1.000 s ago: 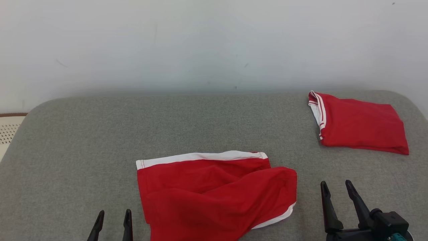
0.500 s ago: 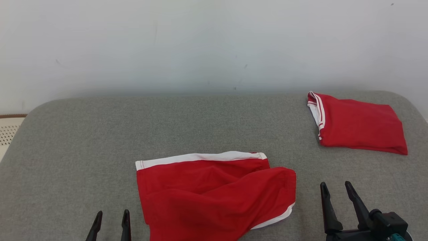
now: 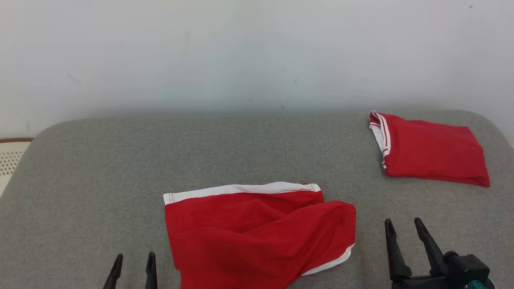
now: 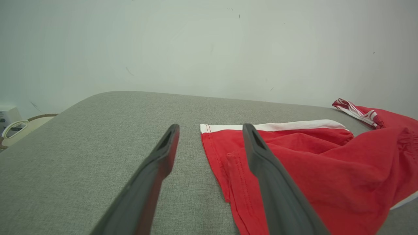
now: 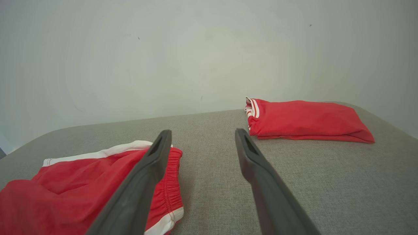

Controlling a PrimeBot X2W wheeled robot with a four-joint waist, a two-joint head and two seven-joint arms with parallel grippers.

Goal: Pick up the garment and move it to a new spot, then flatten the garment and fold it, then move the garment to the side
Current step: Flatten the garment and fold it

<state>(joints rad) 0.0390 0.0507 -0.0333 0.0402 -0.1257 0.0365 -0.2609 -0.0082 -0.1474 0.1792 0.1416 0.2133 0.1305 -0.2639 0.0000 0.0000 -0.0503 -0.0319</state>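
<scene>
Where the grey padded surface (image 3: 225, 148) rounds off at its far corners, it meets a pale wall (image 3: 241, 52) that takes up the top half of the head view. A broad band of bare grey cloth runs across the middle of the frame, from the left edge to a folded red piece (image 3: 433, 154) at the upper right. The loose garment (image 3: 257, 233), red with white trim, lies crumpled at the lower centre, its white band toward the wall and its right part bunched into a fold. The bottom of the frame cuts off its lower edge. Bare surface lies to its left, to its right and beyond it. At the lower left the left gripper (image 3: 135, 257) has its two dark fingers spread and grips nothing, its tips just left of the garment's edge. In the left wrist view one finger overlaps the red cloth, though whether they touch cannot be told. At the lower right the right gripper (image 3: 402, 221) is likewise spread wide and empty, apart from the garment's white-trimmed corner and well short of the folded red piece. At the far left edge a cream perforated basket (image 3: 9, 156) with a brown rim peeks in; what it holds cannot be told.
</scene>
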